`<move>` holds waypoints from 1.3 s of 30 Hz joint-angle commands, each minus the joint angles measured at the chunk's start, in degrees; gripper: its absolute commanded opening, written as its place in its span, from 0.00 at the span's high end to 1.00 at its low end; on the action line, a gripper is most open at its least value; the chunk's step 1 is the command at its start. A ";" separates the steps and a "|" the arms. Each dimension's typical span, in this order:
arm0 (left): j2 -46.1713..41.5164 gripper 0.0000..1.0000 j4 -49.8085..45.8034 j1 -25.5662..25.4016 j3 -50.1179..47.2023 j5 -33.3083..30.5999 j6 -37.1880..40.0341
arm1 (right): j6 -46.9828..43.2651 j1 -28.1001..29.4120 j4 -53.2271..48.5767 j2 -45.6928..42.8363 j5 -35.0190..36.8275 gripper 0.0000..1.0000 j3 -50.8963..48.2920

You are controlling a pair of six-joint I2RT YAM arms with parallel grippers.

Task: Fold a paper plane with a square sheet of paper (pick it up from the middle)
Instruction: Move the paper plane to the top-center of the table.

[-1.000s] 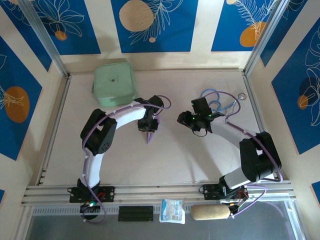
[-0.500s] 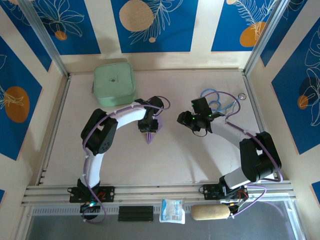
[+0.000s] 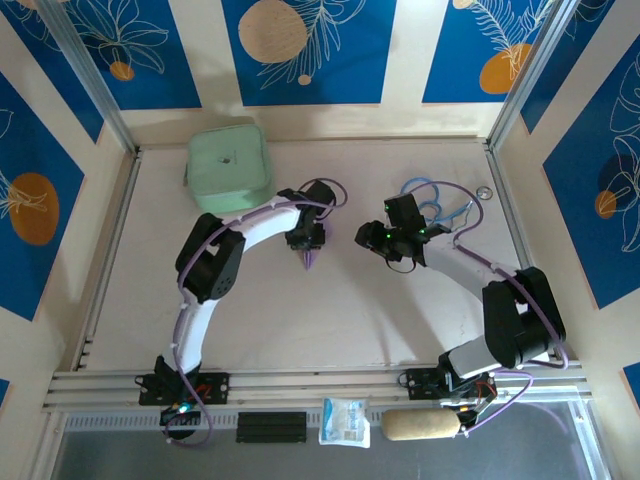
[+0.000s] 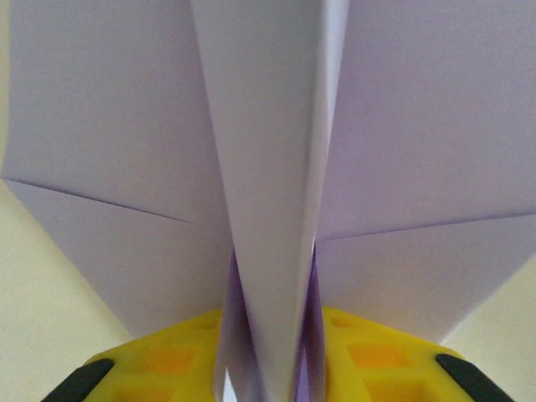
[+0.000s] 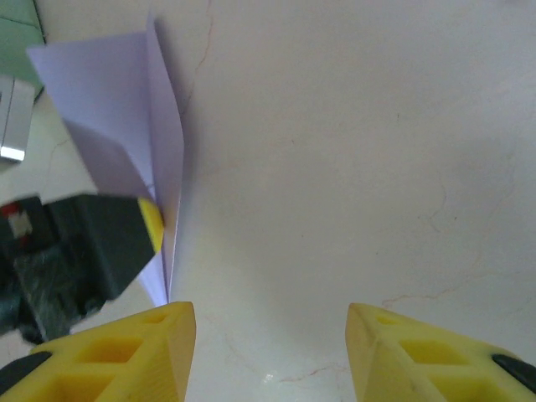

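The square sheet of paper is now folded into the pale lilac paper plane (image 3: 308,259), a narrow dart whose tip points toward the near edge. My left gripper (image 3: 306,240) is shut on its centre keel, and the wings (image 4: 117,151) spread out above the yellow fingers (image 4: 167,360). In the right wrist view the plane (image 5: 126,109) stands at the upper left, with the left gripper's yellow pad (image 5: 152,224) against it. A short way to the plane's right, my right gripper (image 3: 372,238) is open over bare table, nothing between its fingers (image 5: 142,352).
A mint-green pouch (image 3: 229,167) lies at the back left. A blue cable loop (image 3: 430,205) and a small ring (image 3: 485,192) sit at the back right. Aluminium rails (image 3: 320,385) run along the near edge, with a packet (image 3: 346,421) and a beige roll (image 3: 420,425) below them.
My left gripper has carried the plane a little to the right and away from the near edge. The right arm has barely moved.
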 commanded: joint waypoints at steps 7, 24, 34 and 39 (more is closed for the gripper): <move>9.33 0.66 -2.09 1.88 13.13 -3.22 -1.18 | -1.17 -0.86 -1.82 -2.51 1.12 0.49 -0.88; 15.43 0.57 -6.33 1.21 16.21 -8.78 0.49 | -1.13 -0.95 -1.78 -2.25 0.88 0.49 -0.45; 14.84 0.54 -6.39 1.18 19.52 -7.48 1.27 | -1.26 -0.89 -2.09 -2.25 1.12 0.49 0.14; 11.01 0.52 -6.20 1.21 21.45 -7.28 1.64 | -1.44 -0.96 -2.61 -2.25 1.56 0.48 0.73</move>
